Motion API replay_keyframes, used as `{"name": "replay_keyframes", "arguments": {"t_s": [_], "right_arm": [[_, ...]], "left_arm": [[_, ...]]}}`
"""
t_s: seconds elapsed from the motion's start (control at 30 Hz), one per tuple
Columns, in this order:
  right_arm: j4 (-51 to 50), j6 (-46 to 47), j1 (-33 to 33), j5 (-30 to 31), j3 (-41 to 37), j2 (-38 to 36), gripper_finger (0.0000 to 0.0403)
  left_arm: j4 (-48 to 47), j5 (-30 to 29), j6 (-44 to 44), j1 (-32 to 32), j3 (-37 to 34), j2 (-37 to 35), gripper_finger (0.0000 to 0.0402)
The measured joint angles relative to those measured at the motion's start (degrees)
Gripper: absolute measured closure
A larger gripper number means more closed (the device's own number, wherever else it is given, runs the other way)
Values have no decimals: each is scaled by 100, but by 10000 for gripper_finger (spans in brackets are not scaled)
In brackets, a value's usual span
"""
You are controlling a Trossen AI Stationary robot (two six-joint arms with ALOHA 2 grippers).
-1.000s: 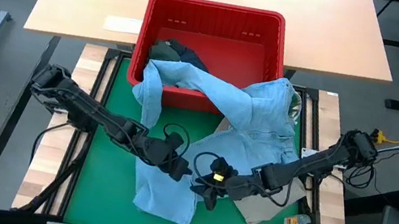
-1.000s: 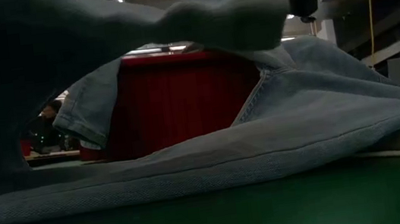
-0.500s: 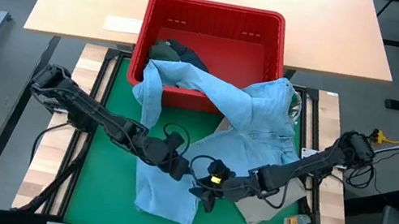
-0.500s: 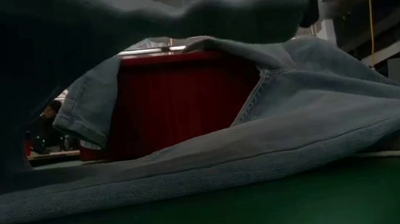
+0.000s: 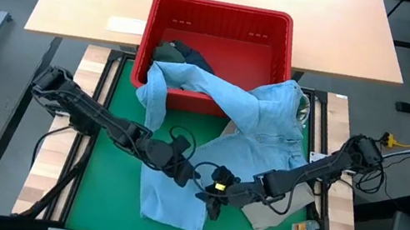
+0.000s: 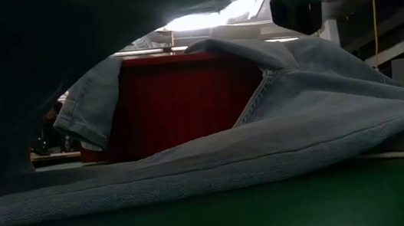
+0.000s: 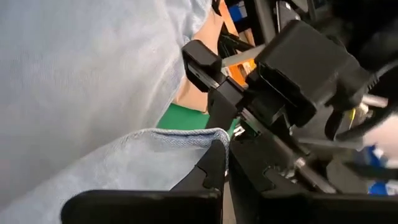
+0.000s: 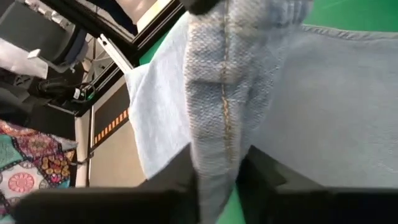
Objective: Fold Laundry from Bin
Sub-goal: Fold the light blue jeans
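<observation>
The left end effector is pressed together on the hem of the light blue jeans, which trail from the red bin down onto the green surface. Just beside it, the right end effector pinches a seamed fold of the same edge. To do this well, both pinches should probably hold firm, then draw apart evenly so the cloth spreads flat, clear of the beige garment underneath
</observation>
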Motion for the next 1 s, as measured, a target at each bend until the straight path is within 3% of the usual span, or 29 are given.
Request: {"name": "replay_keyframes", "arguments": {"t_s": [0.07, 0.13, 0.27, 0.53, 0.77, 1.0], "right_arm": [[2, -146, 0, -5, 0, 0, 375], [3, -308, 0, -58, 1, 0, 392], [-134, -348, -11, -356, 131, 0, 377], [-1321, -716, -11, -481, 726, 0, 391], [-3011, -1072, -11, -395, 1385, -2, 397], [-4489, -1198, -103, 433, 1786, -7, 390]], "left_arm": [[0, 26, 500, 0, 0, 0, 396], [-1, 38, 1004, -2, 0, 0, 390], [2, 153, 1587, 2, 0, 0, 354], [2, 291, 2863, 45, 0, -23, 279], [-201, 1175, 3611, 301, 0, -109, 281], [-735, 1786, 3605, 292, 0, -118, 282]]}}
